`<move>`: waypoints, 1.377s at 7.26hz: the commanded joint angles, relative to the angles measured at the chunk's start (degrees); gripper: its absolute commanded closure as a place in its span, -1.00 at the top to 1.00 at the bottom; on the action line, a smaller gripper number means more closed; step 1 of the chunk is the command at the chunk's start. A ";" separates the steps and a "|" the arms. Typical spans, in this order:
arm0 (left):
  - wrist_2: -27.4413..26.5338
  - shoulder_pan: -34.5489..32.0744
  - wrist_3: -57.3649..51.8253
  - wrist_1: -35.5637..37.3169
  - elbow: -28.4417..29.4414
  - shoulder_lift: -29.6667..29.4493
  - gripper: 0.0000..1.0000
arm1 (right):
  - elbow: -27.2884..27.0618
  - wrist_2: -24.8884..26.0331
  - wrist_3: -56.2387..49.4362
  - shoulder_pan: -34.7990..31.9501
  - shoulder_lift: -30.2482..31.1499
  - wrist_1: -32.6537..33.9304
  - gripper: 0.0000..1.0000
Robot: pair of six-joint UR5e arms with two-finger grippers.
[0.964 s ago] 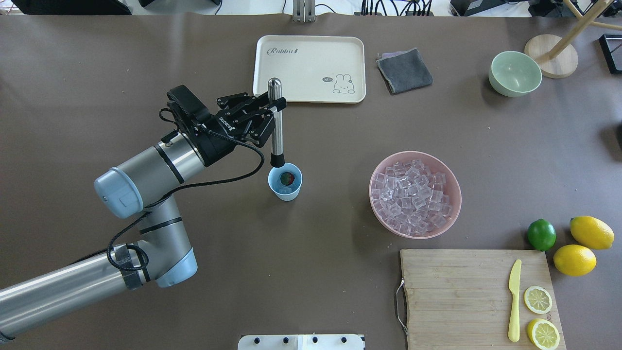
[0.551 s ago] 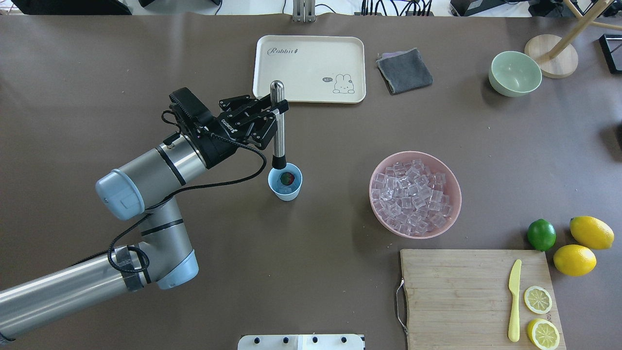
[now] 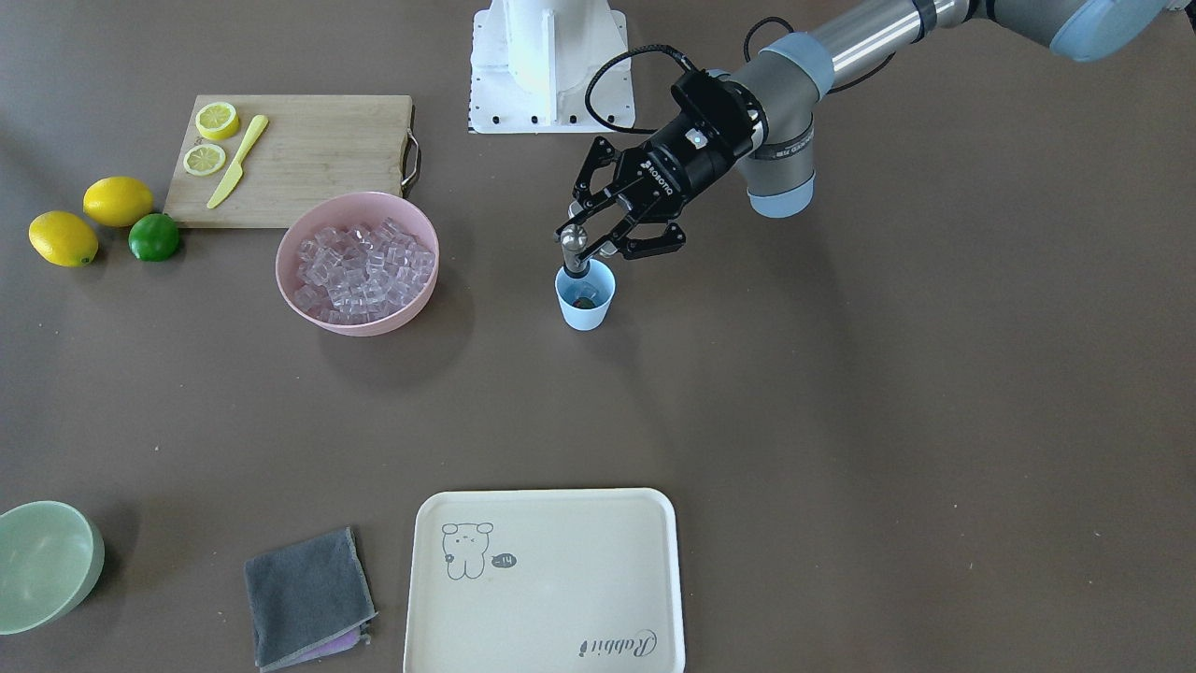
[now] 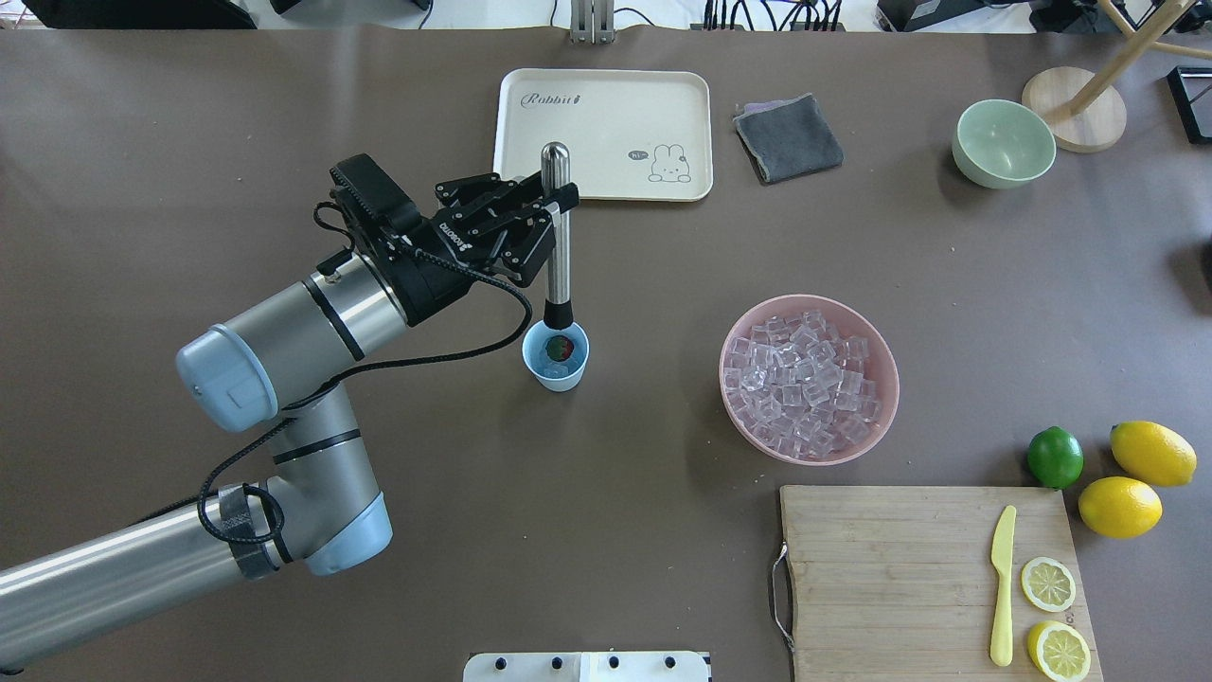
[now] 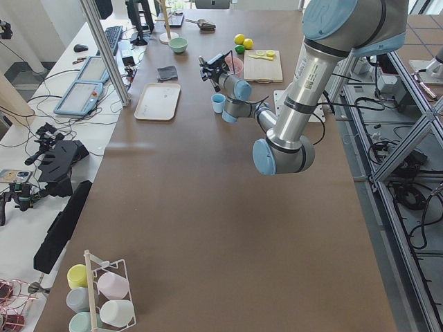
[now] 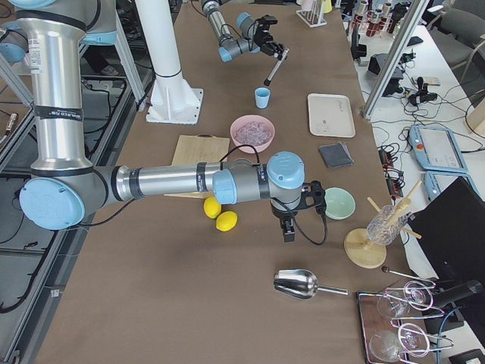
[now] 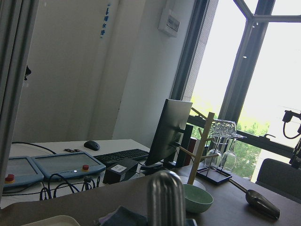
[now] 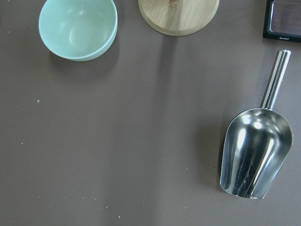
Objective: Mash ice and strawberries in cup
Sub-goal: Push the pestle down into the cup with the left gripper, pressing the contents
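Note:
The light blue cup (image 4: 556,371) stands at mid-table, also in the front view (image 3: 586,311). A red strawberry (image 4: 561,346) with green at its top lies inside; I cannot make out ice in the cup. My left gripper (image 4: 561,201) is shut on a steel muddler (image 4: 559,256), held upright with its black tip at the cup's mouth (image 3: 577,271). Clear ice cubes (image 4: 805,379) fill the pink bowl (image 4: 734,333) to the right. My right gripper (image 6: 289,232) hangs near the table's right end, seen only from the side; I cannot tell its state.
A cream tray (image 4: 606,95) and a grey cloth (image 4: 788,137) lie beyond the cup. A pale green bowl (image 4: 1004,142), a wooden stand base (image 4: 1075,109), a steel scoop (image 8: 254,155), a cutting board (image 4: 900,578) with knife and lemon halves, a lime and lemons sit to the right.
My left gripper has moved the muddler slightly right and toward the robot. Its tip shifted from the cup's left rim to over the cup's far side.

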State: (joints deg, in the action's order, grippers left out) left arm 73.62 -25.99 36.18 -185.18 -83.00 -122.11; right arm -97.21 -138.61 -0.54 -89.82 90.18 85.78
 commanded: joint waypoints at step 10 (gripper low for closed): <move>0.89 -1.86 -0.14 -1.95 3.48 -0.50 -1.00 | -0.08 -0.26 -0.51 -0.53 0.61 0.00 1.00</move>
State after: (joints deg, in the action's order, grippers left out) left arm 73.25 -26.21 35.91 -187.56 -78.18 -122.63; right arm -97.29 -138.87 -1.04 -90.26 90.74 85.74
